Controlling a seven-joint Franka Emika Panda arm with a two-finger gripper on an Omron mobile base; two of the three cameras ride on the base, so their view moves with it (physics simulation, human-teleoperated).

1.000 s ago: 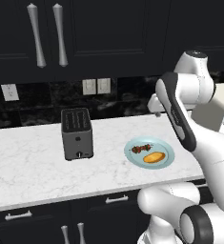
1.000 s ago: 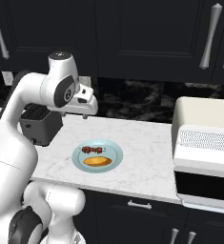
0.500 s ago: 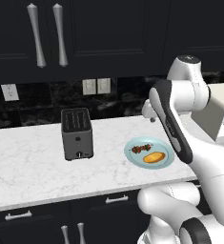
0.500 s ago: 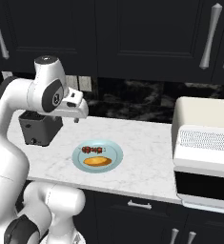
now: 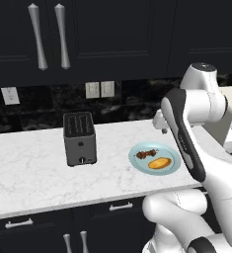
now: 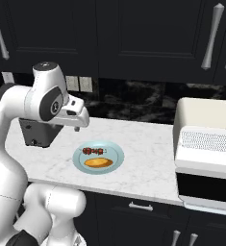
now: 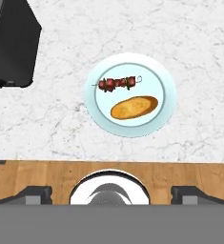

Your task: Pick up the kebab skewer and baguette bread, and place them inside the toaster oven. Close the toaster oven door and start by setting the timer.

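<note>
Worktop: white marble-patterned worktop (image 5: 33, 173), running left to right under black upper cabinets with long silver handles (image 5: 49, 34); black drawers below.
Back wall: dark stone splashback with pale outlets (image 5: 99, 89).
Plate: round pale blue plate (image 7: 166, 114) near the worktop's front edge, well right of the dark grey slot toaster (image 5: 79, 138).
Skewer: thin kebab skewer with red-brown chunks (image 7: 117, 83) on the plate's rear half, long axis roughly along the worktop's length.
Bread: oval golden baguette bread (image 7: 134, 107) just in front of it, nearly parallel.
Oven: boxy cream-white toaster oven (image 6: 207, 149) at the worktop's right end.
Claw: claw (image 7: 111, 193) high above the plate, jaws spread wide, holding nothing.
</note>
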